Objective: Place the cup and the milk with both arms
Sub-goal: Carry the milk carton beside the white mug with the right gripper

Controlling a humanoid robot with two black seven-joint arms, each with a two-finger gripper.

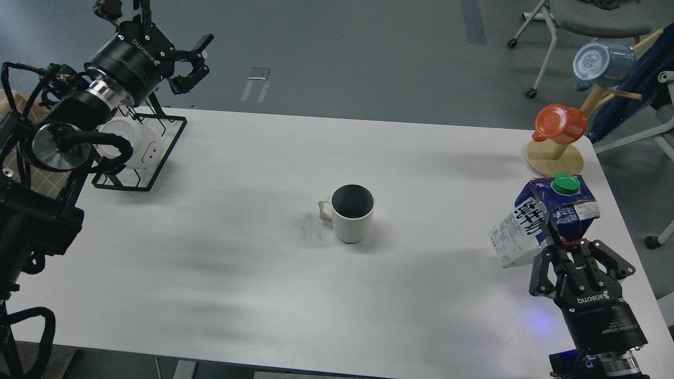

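The cup (352, 220), an off-white ribbed mug with a dark inside, stands upright at the middle of the white table (237, 252), its handle to the left. The milk (542, 216), a blue and white carton with a green cap, is tilted at the right side of the table. My right gripper (567, 246) is shut on the carton's upper part and holds it from the near side. My left gripper (194, 62) is open and empty, high above the table's back left corner and far from the cup.
A black wire rack (158, 158) with a smooth white mug (139, 145) stands at the back left under my left arm. A wooden mug tree (555, 160) with an orange cup (561, 123) and a blue cup (603, 63) stands at the back right. A chair (590, 16) is behind it.
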